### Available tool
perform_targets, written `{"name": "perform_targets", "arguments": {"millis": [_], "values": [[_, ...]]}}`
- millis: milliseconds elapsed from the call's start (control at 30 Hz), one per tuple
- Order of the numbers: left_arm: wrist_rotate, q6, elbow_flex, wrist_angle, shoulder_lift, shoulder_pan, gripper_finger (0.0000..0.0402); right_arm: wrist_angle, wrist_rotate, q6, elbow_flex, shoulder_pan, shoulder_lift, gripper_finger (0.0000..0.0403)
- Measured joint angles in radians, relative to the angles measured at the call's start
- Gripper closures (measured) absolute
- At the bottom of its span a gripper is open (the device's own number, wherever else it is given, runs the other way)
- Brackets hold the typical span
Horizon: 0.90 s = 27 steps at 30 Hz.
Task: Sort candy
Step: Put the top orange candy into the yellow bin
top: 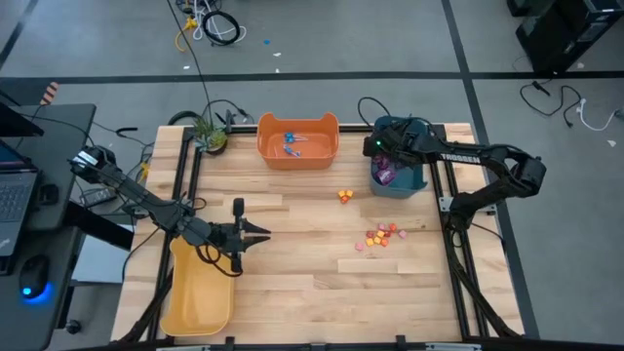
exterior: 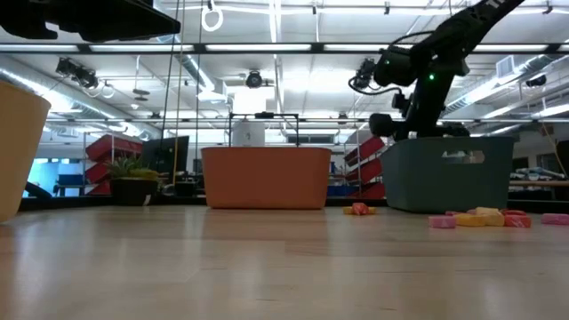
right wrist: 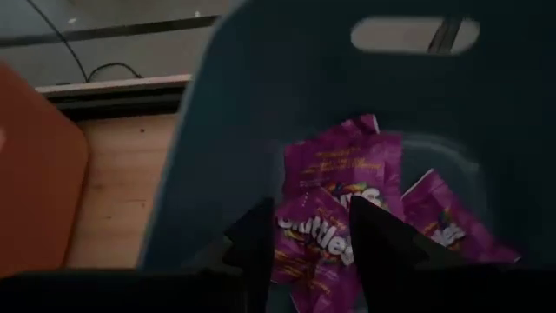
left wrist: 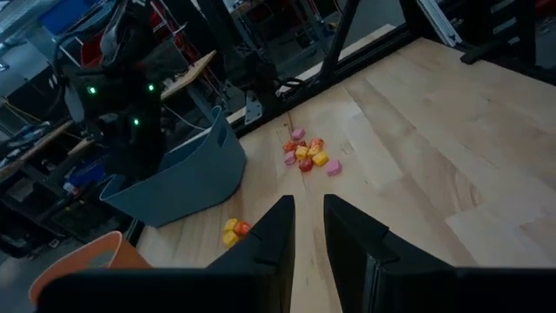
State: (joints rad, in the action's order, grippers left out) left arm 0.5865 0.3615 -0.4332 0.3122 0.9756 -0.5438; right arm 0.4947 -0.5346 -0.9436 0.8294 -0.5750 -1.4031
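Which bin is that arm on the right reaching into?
On the wooden table, look along the far edge to the right corner. The teal bin there, under the right gripper, holds shiny purple packets; the orange bin beside it holds blue sweets.

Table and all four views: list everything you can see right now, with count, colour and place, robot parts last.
Purple packets: at least three, shiny purple, inside the teal bin.
Blue lollipops: a few, blue, inside the orange bin.
Small candy pieces: one cluster, orange, red and pink, loose on the wood right of centre.
Candy trio: two yellow and one orange, in front of the teal bin.
Orange bin: one, far edge, centre.
Teal bin: one, far right.
Yellow bin: one, near left corner.
Potted plant: one, green, far left.
Left end effector: open, empty, beside the yellow bin.
Right end effector: open, over the purple packets.
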Motion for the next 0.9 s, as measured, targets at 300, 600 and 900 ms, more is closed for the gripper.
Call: {"name": "perform_targets", "arguments": {"millis": [300, 600, 900], "values": [[0.0, -0.056, 0.0, -0.002, 0.0, 0.0, 0.0335, 0.028, 0.009, 0.282, 0.051, 0.003, 0.139, 0.0264], [0.058, -0.031, 0.0, 0.168, 0.0, 0.024, 0.0335, -0.136, 0.295, 0.724, 0.057, 0.083, 0.286, 0.0265], [0.012, -0.055, 0.0, 0.255, 0.013, 0.159, 0.0335, -0.215, 0.508, 0.918, 0.057, 0.238, 0.223, 0.0266]]}}
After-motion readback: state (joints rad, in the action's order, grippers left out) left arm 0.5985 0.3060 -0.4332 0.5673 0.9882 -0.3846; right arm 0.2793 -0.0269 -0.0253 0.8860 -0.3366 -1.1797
